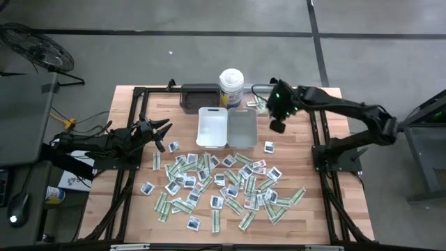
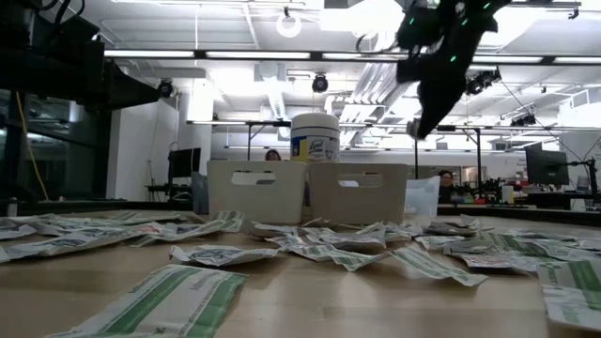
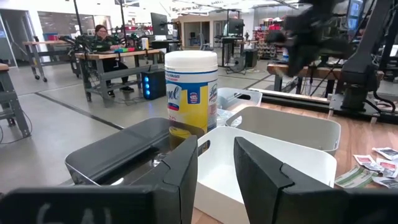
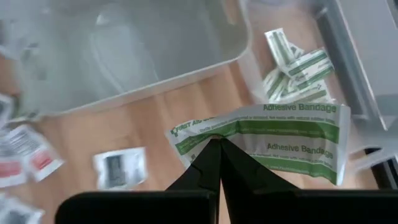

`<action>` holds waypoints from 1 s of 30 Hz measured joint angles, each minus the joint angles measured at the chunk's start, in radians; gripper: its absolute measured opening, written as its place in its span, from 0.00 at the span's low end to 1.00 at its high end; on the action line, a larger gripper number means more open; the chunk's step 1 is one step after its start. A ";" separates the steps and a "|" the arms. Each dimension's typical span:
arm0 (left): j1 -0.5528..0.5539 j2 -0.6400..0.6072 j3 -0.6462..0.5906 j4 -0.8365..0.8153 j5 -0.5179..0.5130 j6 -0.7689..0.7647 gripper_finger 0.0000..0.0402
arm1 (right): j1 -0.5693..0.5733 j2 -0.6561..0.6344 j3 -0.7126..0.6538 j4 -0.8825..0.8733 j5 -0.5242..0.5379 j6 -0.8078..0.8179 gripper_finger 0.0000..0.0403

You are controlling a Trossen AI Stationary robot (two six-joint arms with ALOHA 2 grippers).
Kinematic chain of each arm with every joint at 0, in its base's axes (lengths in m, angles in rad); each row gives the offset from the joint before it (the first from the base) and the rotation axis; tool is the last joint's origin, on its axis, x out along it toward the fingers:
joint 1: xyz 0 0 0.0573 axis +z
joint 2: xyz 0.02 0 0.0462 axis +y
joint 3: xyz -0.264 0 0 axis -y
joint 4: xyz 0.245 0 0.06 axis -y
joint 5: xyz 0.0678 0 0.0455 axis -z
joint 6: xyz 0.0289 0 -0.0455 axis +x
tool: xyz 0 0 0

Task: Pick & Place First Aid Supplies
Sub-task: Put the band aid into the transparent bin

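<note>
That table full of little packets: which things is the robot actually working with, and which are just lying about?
In the job:
- adhesive bandage packet pinched in the right gripper
- scattered first aid packets
- white tray
- grey tray

Lying about:
- wipes canister
- dark tray
- left gripper, waiting

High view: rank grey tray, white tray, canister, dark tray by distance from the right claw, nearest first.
From the right claw, shut on an adhesive bandage strip:
1. Grey tray, just beside it toward the table's middle.
2. White tray, next over, and canister, behind the trays: too close to call.
3. Dark tray, back row, farthest toward the left arm's side.
</note>
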 joint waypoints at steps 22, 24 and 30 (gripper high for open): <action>0.000 0.000 0.000 0.000 0.000 0.000 0.25 | -0.325 0.603 0.431 -0.182 -0.101 -0.252 0.00; 0.000 0.000 0.000 0.000 0.000 0.000 0.25 | -0.326 0.608 0.431 -0.180 -0.101 -0.253 0.00; 0.000 0.000 0.000 0.000 0.000 0.000 0.25 | -0.325 0.607 0.429 -0.180 -0.100 -0.269 0.04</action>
